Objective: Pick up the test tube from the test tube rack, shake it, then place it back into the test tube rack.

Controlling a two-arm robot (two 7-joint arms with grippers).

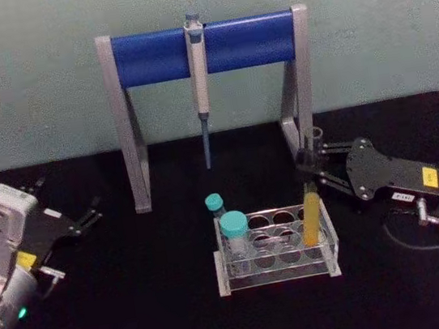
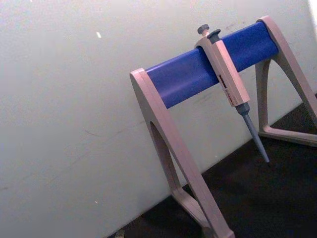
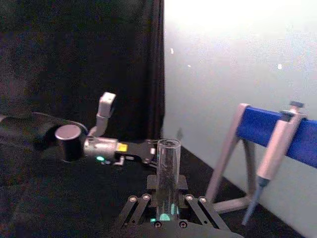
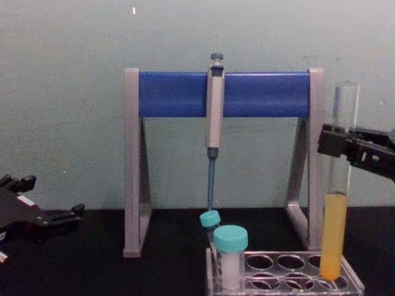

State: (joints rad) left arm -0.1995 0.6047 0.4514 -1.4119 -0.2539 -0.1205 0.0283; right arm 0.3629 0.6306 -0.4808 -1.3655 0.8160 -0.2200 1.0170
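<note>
The test tube (image 1: 312, 213) is held slightly tilted with its yellow-filled lower end above the right end of the clear test tube rack (image 1: 280, 277). My right gripper (image 1: 311, 166) reaches in from the right and is shut on the tube's clear upper part. In the chest view the test tube (image 4: 336, 234) is held over the rack (image 4: 290, 279), with the right gripper (image 4: 338, 145) at its upper half. The right wrist view shows the tube (image 3: 167, 168) standing between that gripper's fingers (image 3: 167, 210). My left gripper (image 1: 91, 213) rests open at the table's far left, holding nothing.
A grey-and-blue pipette stand (image 1: 203, 48) stands behind the rack with a grey pipette (image 1: 200, 77) hanging from its bar. Two teal-capped vials (image 1: 234, 232) sit in the rack's left end. The black table stretches between the left arm and the rack.
</note>
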